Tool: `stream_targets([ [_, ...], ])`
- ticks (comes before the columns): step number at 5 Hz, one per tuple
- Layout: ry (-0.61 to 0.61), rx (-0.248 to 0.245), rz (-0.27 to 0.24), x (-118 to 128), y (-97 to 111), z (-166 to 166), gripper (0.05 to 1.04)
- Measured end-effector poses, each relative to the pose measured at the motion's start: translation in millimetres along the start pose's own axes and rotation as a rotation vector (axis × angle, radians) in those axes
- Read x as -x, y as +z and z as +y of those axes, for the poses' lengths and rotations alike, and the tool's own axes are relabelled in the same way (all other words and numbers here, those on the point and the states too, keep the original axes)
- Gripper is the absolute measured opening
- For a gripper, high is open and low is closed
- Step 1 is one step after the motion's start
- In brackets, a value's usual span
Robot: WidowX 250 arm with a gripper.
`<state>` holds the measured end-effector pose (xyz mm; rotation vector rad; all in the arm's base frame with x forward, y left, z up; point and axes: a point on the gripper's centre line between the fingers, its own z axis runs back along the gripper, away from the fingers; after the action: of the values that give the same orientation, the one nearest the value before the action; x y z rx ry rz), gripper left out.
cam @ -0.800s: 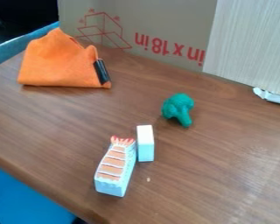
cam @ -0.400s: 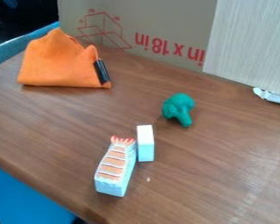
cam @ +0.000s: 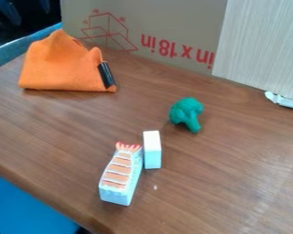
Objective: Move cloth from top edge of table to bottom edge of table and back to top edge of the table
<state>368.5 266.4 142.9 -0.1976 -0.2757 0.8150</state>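
Observation:
The orange cloth (cam: 60,66) stands bunched up in a peaked heap on the brown wooden table (cam: 69,123), near the table's upper left edge. A black tag or strip (cam: 106,74) is on its right side. The cloth's lower edge rests on the tabletop.
A cardboard panel (cam: 161,27) and a pale ribbed panel (cam: 259,45) stand along the back. On the table are a green toy broccoli (cam: 186,114), a small white block (cam: 152,150) and a toy shrimp sushi (cam: 119,176).
Dark bluish shapes, unclear what they are, have come into the top left corner behind the table. The cloth and the toys have not moved.

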Motion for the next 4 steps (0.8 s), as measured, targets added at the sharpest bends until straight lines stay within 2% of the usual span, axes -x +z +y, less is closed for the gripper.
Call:
stream_targets([
  [1,-0.039,-0.063,-0.032,2.0,-22.5,1.0,0.999],
  [2,-0.072,-0.127,-0.046,3.4,-31.1,-1.5,0.999],
  [3,-0.101,-0.140,-0.023,15.0,-49.3,-5.1,0.999],
  [4,-0.098,-0.149,-0.017,19.7,-57.6,-1.2,0.999],
])
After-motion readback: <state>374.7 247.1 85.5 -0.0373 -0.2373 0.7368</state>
